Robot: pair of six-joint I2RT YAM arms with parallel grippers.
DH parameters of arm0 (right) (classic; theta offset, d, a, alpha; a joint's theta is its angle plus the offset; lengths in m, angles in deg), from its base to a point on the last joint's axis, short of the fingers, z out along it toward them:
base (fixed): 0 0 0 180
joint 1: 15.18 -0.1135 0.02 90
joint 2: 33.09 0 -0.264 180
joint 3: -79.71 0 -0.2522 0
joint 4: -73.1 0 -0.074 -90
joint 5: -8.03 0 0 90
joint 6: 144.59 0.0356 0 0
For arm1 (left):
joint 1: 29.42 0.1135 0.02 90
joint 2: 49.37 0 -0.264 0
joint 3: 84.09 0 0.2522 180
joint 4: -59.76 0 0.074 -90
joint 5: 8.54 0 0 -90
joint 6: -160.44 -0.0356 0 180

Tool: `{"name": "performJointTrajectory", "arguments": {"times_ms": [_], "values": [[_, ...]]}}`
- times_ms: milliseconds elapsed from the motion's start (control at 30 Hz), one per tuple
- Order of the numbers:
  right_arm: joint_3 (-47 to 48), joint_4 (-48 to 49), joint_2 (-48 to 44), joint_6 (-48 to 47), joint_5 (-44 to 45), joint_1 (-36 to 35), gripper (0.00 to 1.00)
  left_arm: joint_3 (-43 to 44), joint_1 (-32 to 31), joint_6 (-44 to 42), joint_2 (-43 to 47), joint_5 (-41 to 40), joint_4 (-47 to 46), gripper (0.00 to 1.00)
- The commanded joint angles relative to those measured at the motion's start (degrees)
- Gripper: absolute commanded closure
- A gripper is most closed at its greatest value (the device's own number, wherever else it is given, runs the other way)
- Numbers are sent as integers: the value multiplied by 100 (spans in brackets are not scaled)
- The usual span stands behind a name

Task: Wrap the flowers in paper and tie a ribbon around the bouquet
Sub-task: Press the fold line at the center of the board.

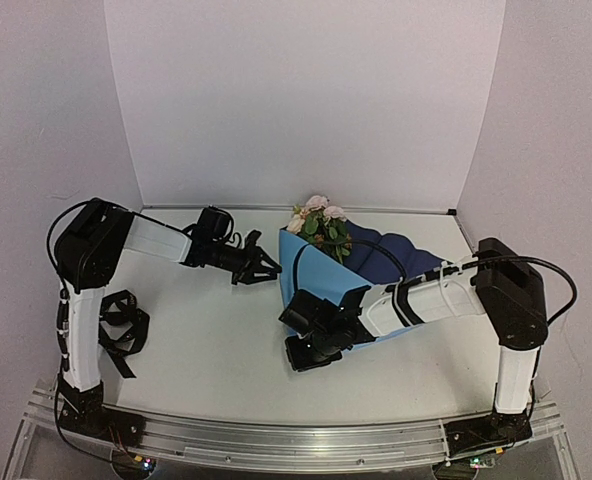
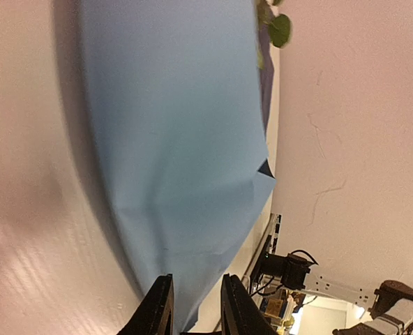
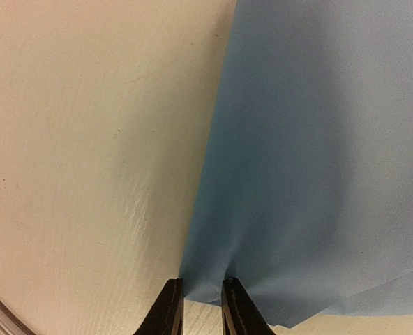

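R gripper (image 3: 199, 287) pinched on paper (image 3: 318, 139) at near corner, creases fanning from nip. L gripper (image 2: 196, 280) closed on far-left edge; contact partly cut off by frame bottom. Paper stands folded mid-table (image 1: 216, 340). Stems of flowers (image 1: 319, 218) hidden behind it, heads poking above. Black ribbon (image 1: 121, 328) heaped by L arm base, well apart.

- The left arm (image 1: 156, 238) stands upright from its base at the near-left corner, bends sharply at the elbow and reaches rightward toward the middle.
- The left gripper (image 1: 268, 267) points right, its fingers (image 2: 158, 307) drawn close together and pinching a corner of the paper (image 1: 316, 270).
- The right arm (image 1: 436, 295) rises from the near-right base, folds at the elbow and stretches leftward, sloping down.
- The right gripper (image 1: 306, 355) hangs low, its fingers (image 3: 170, 307) nipped narrowly on the paper's near edge.
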Motion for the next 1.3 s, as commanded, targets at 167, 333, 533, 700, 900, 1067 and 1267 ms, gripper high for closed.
{"name": "performJointTrajectory", "arguments": {"times_ms": [167, 333, 533, 700, 900, 1067, 1267], "values": [[-67, -255, 400, 99, -419, -61, 78, 287, -338, 380, -313, 267, -947, 75], [-105, -264, 390, 96, -451, -61, 78, 662, -299, 331, -853, 309, -926, 76], [-137, -263, 427, 81, -513, -65, 78, 684, -13, 516, -1132, 381, -1219, 78], [-98, -265, 491, 58, -571, -61, 78, 803, 243, 633, -1344, 447, -1348, 79], [-87, -273, 554, 34, -634, -61, 78, 1248, 375, 786, -1632, 450, -1366, 78], [-68, -282, 585, 17, -652, -66, 78, 1606, 382, 889, -1777, 479, -1341, 77], [-41, -291, 629, 5, -698, -63, 78, 2094, 427, 889, -2038, 370, -1063, 77]]}}
